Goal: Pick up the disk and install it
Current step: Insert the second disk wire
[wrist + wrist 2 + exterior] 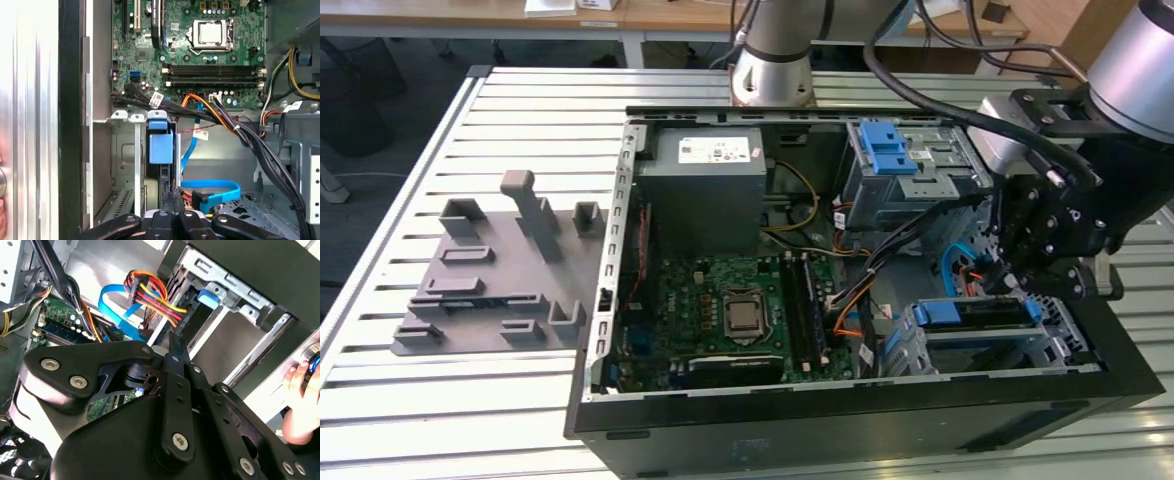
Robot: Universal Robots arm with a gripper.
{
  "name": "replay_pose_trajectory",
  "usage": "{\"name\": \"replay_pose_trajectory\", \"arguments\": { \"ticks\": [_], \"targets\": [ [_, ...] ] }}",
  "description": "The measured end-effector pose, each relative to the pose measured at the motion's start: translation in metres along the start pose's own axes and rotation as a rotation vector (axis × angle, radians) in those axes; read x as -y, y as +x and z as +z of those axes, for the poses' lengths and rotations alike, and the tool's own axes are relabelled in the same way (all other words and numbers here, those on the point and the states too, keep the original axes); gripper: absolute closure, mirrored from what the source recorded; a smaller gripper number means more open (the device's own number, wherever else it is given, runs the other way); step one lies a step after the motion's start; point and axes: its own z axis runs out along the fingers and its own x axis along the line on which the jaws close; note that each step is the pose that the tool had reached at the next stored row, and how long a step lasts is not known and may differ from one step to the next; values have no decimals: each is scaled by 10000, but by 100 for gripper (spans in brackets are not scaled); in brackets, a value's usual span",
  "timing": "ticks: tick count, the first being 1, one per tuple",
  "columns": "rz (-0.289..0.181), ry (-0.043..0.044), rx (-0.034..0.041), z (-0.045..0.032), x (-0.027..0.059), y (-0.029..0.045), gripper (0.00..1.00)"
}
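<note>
Black steel frames the biggest thing I have on screen, the open computer case [854, 420], lying on its side on the slatted metal table [440, 400]. Inside it, well away from my gripper toward the exterior view's left, sits the grey power supply box [707, 190] with its white sticker, and below that the green motherboard [720, 310]. On the table beyond the case wall lies a grey fixture plate [494, 280] with upright pegs.

My gripper [1021, 285] hangs inside the case at the exterior view's right end, directly above the lower drive cage [987, 345]. The disk [974, 314] sits in that cage just beneath the fingertips, its blue bracket facing up; in the first wrist view the blue bracket tab [161, 142] lies straight ahead of the fingers [172, 200]. I see the fingers drawn together to a narrow point with nothing between them. A bundle of coloured power wires [152, 295] and a flat blue data cable [212, 192] run close beside the fingertips. A person's hand [302, 400] is over the table beside the case, off to one side of the gripper.
</note>
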Motion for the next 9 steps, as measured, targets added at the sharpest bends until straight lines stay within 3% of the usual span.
{"name": "replay_pose_trajectory", "arguments": {
  "ticks": [9],
  "targets": [
    [0, 0, 17, -128, -78, -1, 89]
  ]
}}
